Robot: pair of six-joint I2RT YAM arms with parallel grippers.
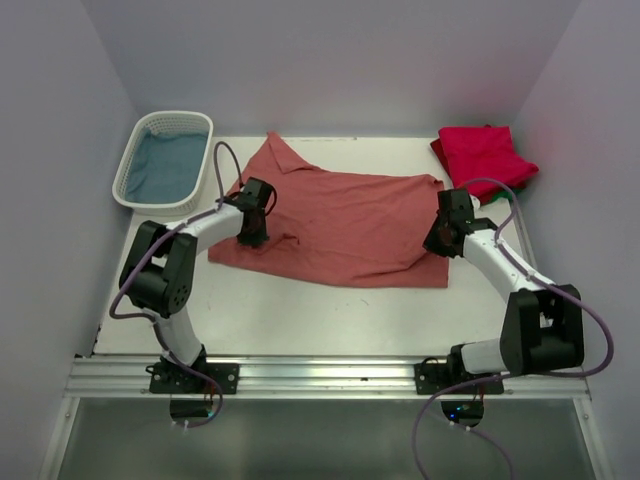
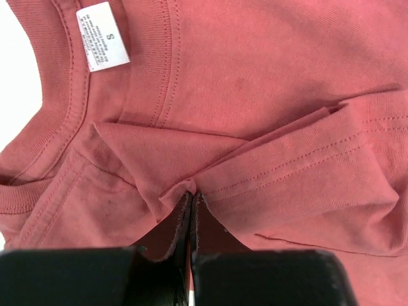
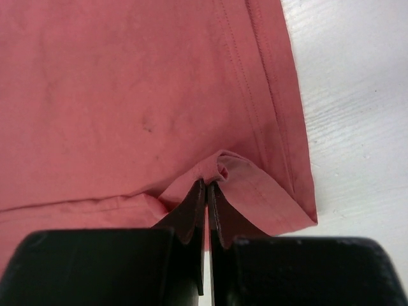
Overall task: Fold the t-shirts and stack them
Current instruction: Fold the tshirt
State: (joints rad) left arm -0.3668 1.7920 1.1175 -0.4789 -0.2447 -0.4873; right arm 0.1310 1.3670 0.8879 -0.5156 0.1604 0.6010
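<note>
A large dusty salmon-red t-shirt (image 1: 340, 220) lies spread across the middle of the white table. My left gripper (image 1: 252, 236) is shut on a pinch of its cloth near the collar and sleeve; the left wrist view shows the shirt (image 2: 268, 95) with its size label and the gripper (image 2: 192, 196) closed on a fold. My right gripper (image 1: 438, 240) is shut on the shirt's right hem; the right wrist view shows the shirt (image 3: 127, 95) with the gripper (image 3: 208, 183) pinching a bunched fold. A folded crimson-pink t-shirt (image 1: 483, 155) lies at the back right, with a green edge (image 1: 518, 186) under it.
A white lattice basket (image 1: 128, 178) holding blue cloth stands at the back left. Bare white table (image 1: 330, 320) lies between the shirt and the metal rail at the near edge. Pale walls enclose the table on three sides.
</note>
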